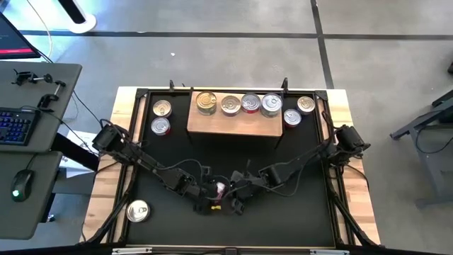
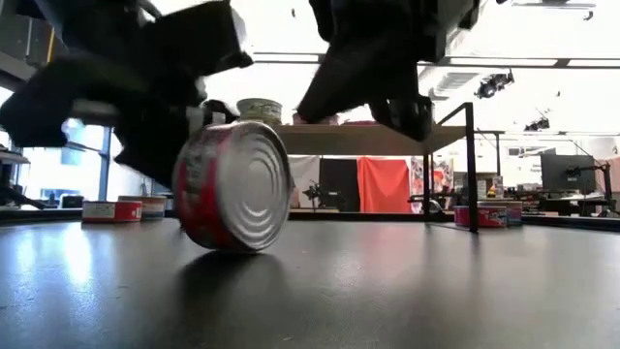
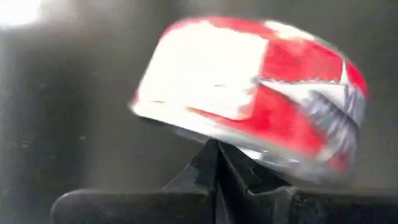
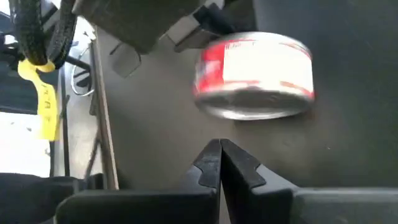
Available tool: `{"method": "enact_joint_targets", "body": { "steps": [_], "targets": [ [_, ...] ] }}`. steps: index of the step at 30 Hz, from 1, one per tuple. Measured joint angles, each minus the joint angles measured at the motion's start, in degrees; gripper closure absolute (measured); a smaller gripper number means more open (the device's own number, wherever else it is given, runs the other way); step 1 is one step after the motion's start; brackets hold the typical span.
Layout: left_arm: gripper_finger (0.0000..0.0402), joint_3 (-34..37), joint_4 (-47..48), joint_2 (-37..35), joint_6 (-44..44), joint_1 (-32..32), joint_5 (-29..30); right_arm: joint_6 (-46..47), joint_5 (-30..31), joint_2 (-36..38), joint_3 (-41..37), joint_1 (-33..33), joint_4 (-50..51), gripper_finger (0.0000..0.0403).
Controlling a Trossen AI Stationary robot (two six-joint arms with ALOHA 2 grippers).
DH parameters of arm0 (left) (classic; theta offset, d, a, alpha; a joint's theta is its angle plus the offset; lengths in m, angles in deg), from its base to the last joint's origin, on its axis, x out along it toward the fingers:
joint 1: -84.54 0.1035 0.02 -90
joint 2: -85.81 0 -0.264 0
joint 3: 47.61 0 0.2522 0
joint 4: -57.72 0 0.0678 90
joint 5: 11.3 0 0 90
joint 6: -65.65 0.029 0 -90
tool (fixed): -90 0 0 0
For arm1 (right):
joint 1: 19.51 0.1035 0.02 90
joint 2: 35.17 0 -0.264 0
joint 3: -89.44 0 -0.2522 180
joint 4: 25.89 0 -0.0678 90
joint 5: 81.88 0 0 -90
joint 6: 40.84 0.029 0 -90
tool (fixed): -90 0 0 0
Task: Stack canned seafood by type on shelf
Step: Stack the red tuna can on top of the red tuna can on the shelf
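1 red can [image 2: 232, 186] on edge, axis horizontal; both pincers closed, empty.

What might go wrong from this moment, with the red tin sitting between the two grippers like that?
1. The red tin stands on its edge on the black mat, lid facing the low camera, and looks blurred in both wrist views, so it may roll away.
2. The left gripper and right gripper both show fingers shut with the tin beyond their tips, so neither seems to hold it; a nudge may push it further.
3. Both arms crowd the mat's centre, risking a collision.
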Motion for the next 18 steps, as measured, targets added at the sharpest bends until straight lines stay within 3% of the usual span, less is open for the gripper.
{"method": "enact_joint_targets", "body": {
  "steps": [10,14,18],
  "targets": [
    [0.0401,0.01,11.94,-2.51,-0.78,-0.16,1.62,-7.41,0.04,-0.05,5.98,-0.68,7.1,0.0403],
    [0.0401,0.04,16.17,-6.43,-3.7,-0.36,5.31,-10.56,-0.21,-0.07,10.15,-0.72,9.91,0.0403],
    [0.0401,3.49,14.07,-11.71,-8.7,-1.38,7.77,-18.71,-0.62,-0.07,13.88,-0.68,10.33,0.0403]
  ]
}}
